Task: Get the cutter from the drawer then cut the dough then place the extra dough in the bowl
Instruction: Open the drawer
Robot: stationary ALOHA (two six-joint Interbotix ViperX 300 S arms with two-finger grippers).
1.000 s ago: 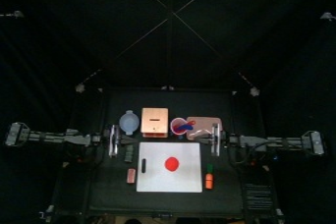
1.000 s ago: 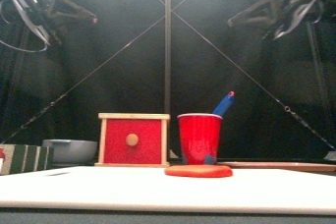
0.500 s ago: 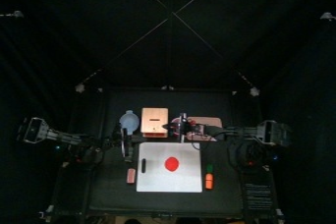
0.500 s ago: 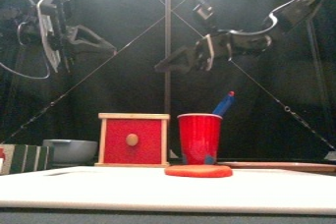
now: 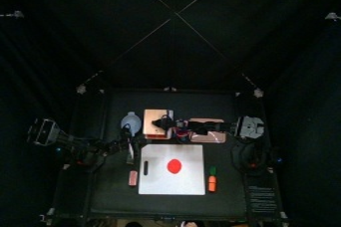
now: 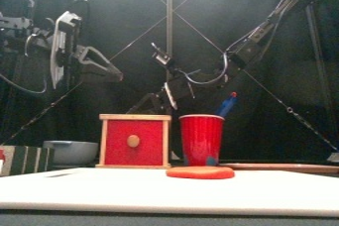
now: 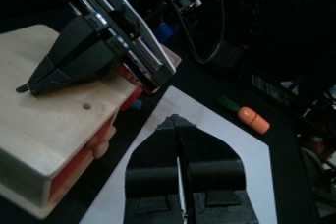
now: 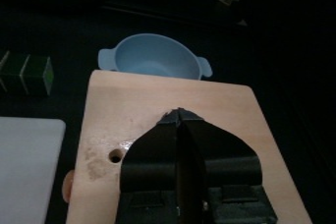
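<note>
1. The bench (image 5: 114, 196) carries everything. My left hand (image 7: 172, 122), jaws pressed together on nothing, hangs just off the back left corner of the white cutting board (image 5: 186, 181), away from the work.
2. The wooden box (image 8: 132, 110) lies directly under my right hand (image 8: 178, 118), whose jaws are also closed and empty. I judge this to be the first step: fetching the cutter.
3. The bowl (image 8: 155, 56) sits just past the box's far edge from my right hand.
4. The red dough (image 5: 173, 165) lies whole and uncut on the board, nearer the bench front than my right hand.
5. The red drawer front (image 6: 122, 131) looks flush and closed, below my right hand. Next I would need to drop past the box's front, open the jaws and take the knob (image 6: 133, 142).
6. The cutter is out of sight, presumably inside the drawer.
</note>
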